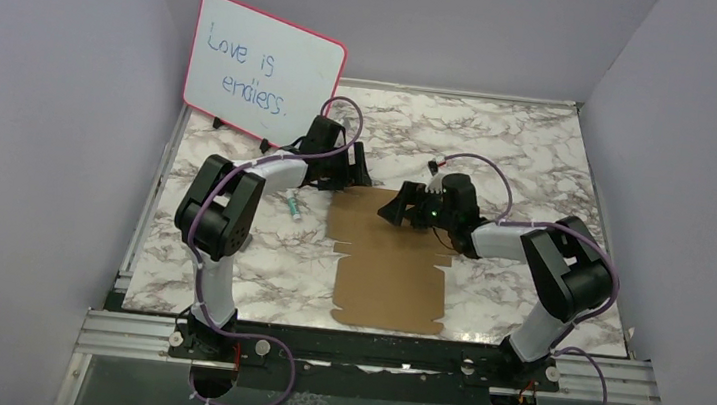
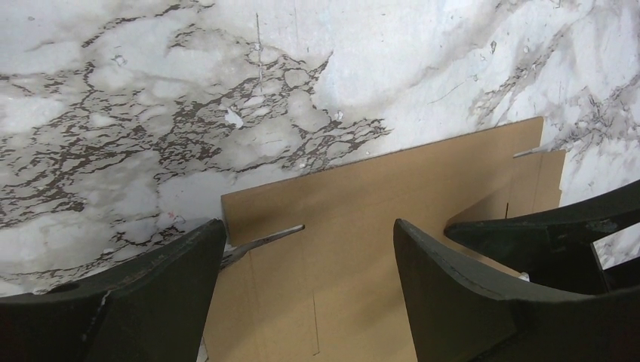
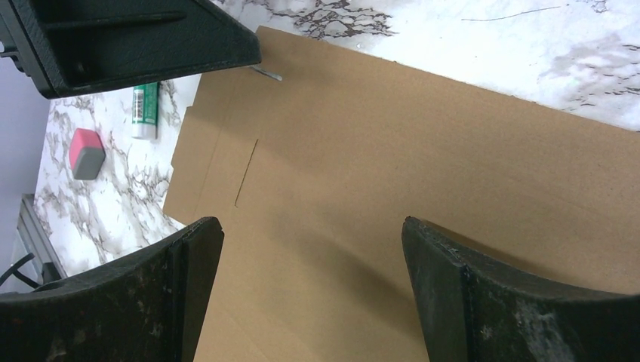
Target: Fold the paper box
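Observation:
The paper box [image 1: 390, 266] is a flat brown die-cut cardboard sheet with notched flaps, lying on the marble table in the middle. My left gripper [image 1: 352, 176] is open over the sheet's far left corner. In the left wrist view [image 2: 307, 224] its fingers straddle the far edge and a slit of the cardboard [image 2: 377, 226]. My right gripper [image 1: 397, 211] is open just above the sheet's far part. In the right wrist view [image 3: 309, 222] only bare cardboard [image 3: 423, 151] lies between its fingers. Neither gripper holds anything.
A pink-framed whiteboard [image 1: 263, 70] stands at the back left. A green-labelled marker [image 1: 295, 206] lies left of the sheet, and shows in the right wrist view [image 3: 145, 109] next to a pink eraser [image 3: 87, 153]. Grey walls enclose the table on three sides.

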Action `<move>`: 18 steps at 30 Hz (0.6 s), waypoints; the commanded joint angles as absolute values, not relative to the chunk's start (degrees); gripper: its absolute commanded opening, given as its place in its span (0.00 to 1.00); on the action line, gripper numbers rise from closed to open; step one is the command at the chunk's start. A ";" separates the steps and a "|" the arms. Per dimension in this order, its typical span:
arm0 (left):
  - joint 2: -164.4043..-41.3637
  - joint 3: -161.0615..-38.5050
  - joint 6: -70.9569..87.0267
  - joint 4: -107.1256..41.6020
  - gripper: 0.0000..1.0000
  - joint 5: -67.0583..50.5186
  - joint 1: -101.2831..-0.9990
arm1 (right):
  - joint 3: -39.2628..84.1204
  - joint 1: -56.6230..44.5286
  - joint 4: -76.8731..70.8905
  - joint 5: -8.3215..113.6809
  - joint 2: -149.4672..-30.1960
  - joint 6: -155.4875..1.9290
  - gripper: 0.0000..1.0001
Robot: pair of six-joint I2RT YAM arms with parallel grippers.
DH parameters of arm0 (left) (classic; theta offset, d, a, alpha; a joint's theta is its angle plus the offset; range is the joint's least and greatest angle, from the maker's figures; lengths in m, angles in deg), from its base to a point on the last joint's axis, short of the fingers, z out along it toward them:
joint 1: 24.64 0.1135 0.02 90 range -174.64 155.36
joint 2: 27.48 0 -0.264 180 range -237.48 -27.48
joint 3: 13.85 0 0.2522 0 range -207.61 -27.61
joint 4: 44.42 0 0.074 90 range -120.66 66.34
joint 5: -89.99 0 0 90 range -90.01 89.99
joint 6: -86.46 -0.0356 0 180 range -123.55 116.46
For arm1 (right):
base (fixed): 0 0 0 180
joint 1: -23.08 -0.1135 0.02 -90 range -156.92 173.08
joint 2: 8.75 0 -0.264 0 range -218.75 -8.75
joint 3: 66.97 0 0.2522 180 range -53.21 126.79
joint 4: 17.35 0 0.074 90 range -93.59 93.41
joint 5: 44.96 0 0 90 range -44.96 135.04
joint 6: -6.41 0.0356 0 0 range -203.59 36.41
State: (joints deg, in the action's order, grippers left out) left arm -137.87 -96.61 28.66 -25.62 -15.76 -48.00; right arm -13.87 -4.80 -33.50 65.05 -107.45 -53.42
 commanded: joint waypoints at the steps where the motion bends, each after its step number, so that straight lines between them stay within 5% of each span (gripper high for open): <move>1: -138.14 -97.47 27.04 -22.33 0.84 -11.54 -47.84 | -14.81 -5.71 -32.95 64.57 -108.69 -53.27 0.94; 18: -133.63 -93.42 31.85 -29.44 0.82 -20.92 -48.12 | -13.67 -5.93 -32.45 64.93 -108.93 -53.64 0.93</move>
State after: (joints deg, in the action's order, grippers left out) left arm -137.39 -95.14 30.32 -28.16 -17.75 -47.76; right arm -13.96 -5.17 -33.96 65.05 -107.66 -53.42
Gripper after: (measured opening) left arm 0.822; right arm 0.936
